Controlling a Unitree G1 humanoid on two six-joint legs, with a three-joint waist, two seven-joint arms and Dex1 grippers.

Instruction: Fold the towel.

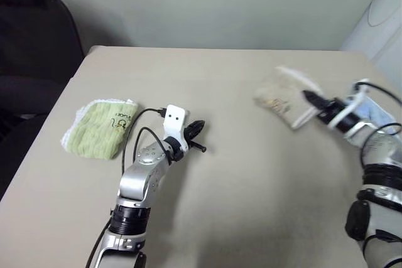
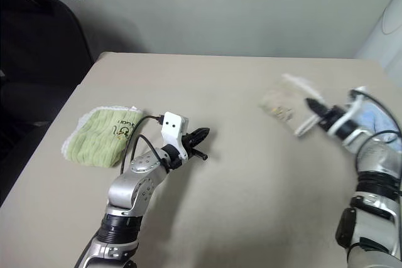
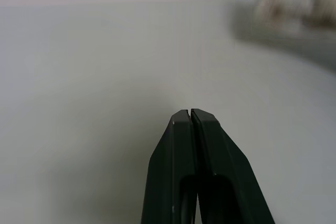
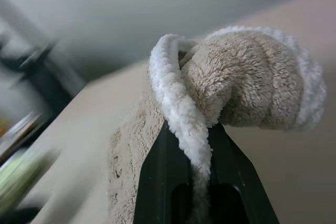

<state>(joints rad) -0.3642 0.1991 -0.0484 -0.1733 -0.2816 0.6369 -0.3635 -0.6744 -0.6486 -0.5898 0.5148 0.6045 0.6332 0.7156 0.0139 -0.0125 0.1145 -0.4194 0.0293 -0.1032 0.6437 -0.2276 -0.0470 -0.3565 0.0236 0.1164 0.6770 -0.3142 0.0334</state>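
Note:
The beige towel point(image 1: 282, 97) with white trim hangs bunched and lifted at the right side of the table. My right gripper point(image 1: 309, 98) is shut on its edge; the right wrist view has the white-trimmed cloth point(image 4: 231, 87) pinched between the two black fingers point(image 4: 157, 182) and draping over them. My left gripper point(image 1: 200, 128) hovers over the middle of the table, shut and empty. Its fingers point(image 3: 178, 166) are pressed together in the left wrist view.
A folded light green towel point(image 1: 100, 128) lies on the left part of the tan table point(image 1: 251, 186). A black chair point(image 1: 38, 36) stands off the table's far left corner. A light blue cloth point(image 1: 377, 112) shows behind my right wrist.

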